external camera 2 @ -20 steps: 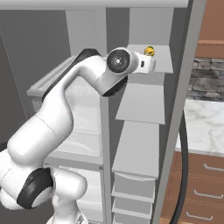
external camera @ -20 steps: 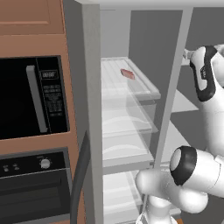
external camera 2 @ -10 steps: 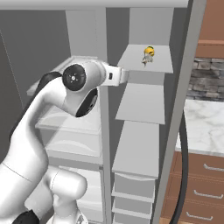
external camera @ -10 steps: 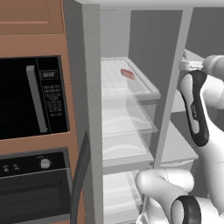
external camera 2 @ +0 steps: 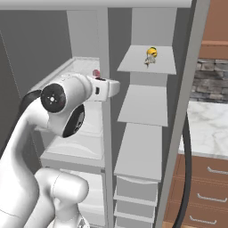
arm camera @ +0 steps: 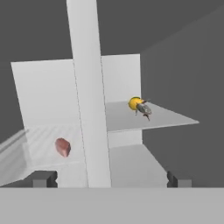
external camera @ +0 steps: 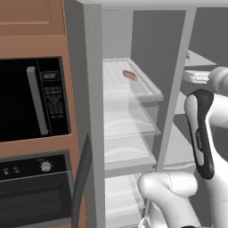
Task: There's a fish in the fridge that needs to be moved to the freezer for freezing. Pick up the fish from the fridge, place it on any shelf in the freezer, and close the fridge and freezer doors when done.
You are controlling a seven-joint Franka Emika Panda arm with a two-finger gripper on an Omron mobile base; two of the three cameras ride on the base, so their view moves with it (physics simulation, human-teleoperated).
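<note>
The fish (external camera 2: 151, 55), small and grey, lies beside a round yellow object on the freezer's top solid grey shelf (external camera 2: 136, 67). The hand view shows the fish (arm camera: 140, 106) ahead and slightly right, well beyond the fingertips (arm camera: 43, 178). My gripper (arm camera: 111, 180) is open and holds nothing. It hovers in front of the divider (external camera 2: 103, 40) between fridge and freezer, left of and below the fish, gripper (external camera 2: 112, 88) apart from any shelf. The fridge door (external camera: 93, 111) and the freezer door (external camera 2: 189, 111) both stand open.
A small red piece (external camera: 130, 75) rests on the fridge's top glass shelf (external camera: 142, 91). A black microwave (external camera: 31, 100) and an oven sit to the left. To the right of the freezer runs a marble counter (external camera 2: 209, 129) over wooden drawers.
The hand has drawn back from the freezer's top shelf, leftward to in front of the divider. The fish stays on the shelf. The jaws remain open.
</note>
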